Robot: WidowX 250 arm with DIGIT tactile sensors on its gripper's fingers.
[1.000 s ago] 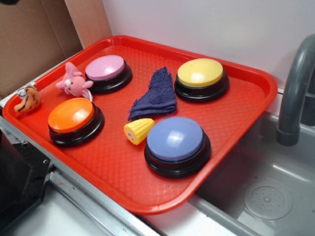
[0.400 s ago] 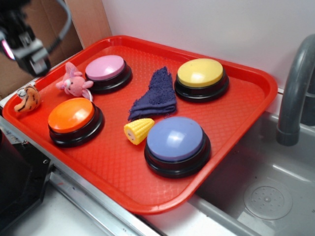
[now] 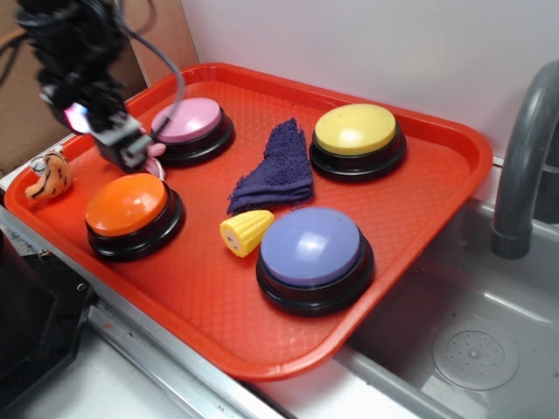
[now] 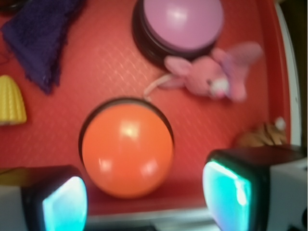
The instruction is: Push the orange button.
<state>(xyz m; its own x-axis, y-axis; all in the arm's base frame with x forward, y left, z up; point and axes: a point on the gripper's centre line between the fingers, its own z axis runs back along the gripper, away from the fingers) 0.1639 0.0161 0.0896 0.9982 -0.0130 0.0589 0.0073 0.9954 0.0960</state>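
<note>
Orange button (image 3: pixel 127 203), domed cap on a black base, near the left front edge of the red tray (image 3: pixel 419 209). Left to right in the exterior view: a small striped toy (image 3: pixel 48 175) at the tray's left rim; the gripper (image 3: pixel 122 144) hanging above and just behind the orange button, partly covering a pink plush toy (image 4: pixel 211 77); the pink button (image 3: pixel 186 120) behind; a folded purple cloth (image 3: pixel 275 166) and a toy corn cob (image 3: pixel 247 231) mid-tray; the blue-violet button (image 3: pixel 312 246) in front; the yellow button (image 3: pixel 355 129) toward the back right; a grey faucet (image 3: pixel 524 157) over the sink beyond. In the wrist view the jaws stand apart, one finger (image 4: pixel 62 202) at each lower corner, and the orange cap sits left of centre between them. Risk, as a judgement: with the fingers spread, a straight descent could straddle the dome or glance off its glossy curve; a drift backward could snag the plush toy or reach the pink button instead
</note>
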